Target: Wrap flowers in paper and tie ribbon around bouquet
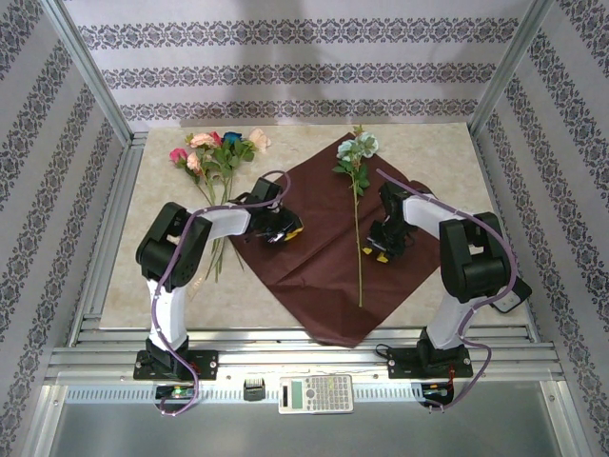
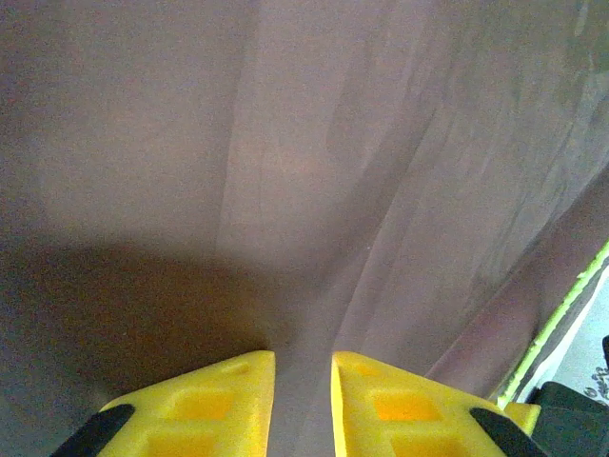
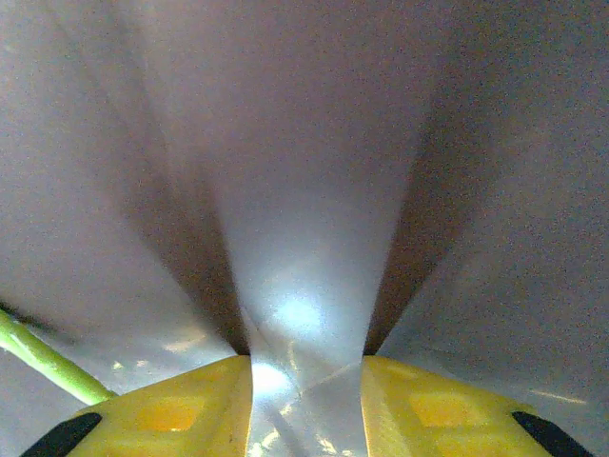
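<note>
On table [image 1: 124,295], notes right gripper [image 3: 306,367] part open over paper [image 1: 304,262], likely for wrapping flower [image 1: 358,209]; left gripper [image 2: 303,360] near-closed, grip unclear.

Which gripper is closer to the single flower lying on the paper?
Right. The right gripper sits just right of the flower; the left gripper is farther off, near the left edge of the paper.

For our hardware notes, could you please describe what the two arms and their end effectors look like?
Both the left arm and right arm have white links, black joint housings and a greyish-purple cable looping alongside. The left end effector and right end effector carry yellow fingers with recessed square pockets and black trim.
</note>
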{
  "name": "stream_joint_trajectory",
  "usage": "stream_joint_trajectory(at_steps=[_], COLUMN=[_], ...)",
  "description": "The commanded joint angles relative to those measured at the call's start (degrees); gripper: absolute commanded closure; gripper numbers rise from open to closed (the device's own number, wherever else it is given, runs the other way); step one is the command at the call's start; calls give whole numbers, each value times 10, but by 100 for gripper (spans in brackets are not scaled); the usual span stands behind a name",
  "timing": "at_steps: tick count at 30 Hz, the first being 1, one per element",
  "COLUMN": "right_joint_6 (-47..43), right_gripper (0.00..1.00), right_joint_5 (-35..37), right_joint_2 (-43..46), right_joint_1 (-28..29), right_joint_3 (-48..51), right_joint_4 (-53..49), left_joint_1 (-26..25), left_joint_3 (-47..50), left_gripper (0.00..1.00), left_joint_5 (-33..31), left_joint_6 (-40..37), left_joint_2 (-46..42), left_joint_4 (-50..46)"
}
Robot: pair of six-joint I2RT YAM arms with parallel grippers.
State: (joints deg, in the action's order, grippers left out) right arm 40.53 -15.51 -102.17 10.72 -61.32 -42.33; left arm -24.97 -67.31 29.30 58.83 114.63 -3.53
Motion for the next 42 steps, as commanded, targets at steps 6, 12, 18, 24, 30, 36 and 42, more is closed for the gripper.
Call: stream_joint_trajectory(at_steps=[6,12,18,24,30,36,42], right_joint_6=[-12,-21,-29,-56,-65,-57,-23], right_gripper=[64,64,64,64,62,61,63], right_joint_5=[-3,3,38,48,37,45,49], right_joint_2=[-46,-85,-16,32,4,-51,-100], right_joint_1=[-2,-4,-9,24,64,42,-10], right_joint_3=[-59,-99,-93,-107,-121,-142,-129], right_joint_4=[-11,-24,-33,-36,-22,-22,-39], left_joint_1=[37,40,41,134,233,256,237], left_joint_3=[-5,-10,-58,-112,-173,-199,-260], left_gripper=[76,74,54,54,59,54,56], left_joint_5=[-33,-10,-14,-60,-96,-37,-82], left_joint_6=[-1,14,-3,-99,-204,-231,-261], left_joint_2=[17,4,-80,-124,-92,-53,11], left_joint_4=[-34,-18,-82,-258,-370,-330,-350])
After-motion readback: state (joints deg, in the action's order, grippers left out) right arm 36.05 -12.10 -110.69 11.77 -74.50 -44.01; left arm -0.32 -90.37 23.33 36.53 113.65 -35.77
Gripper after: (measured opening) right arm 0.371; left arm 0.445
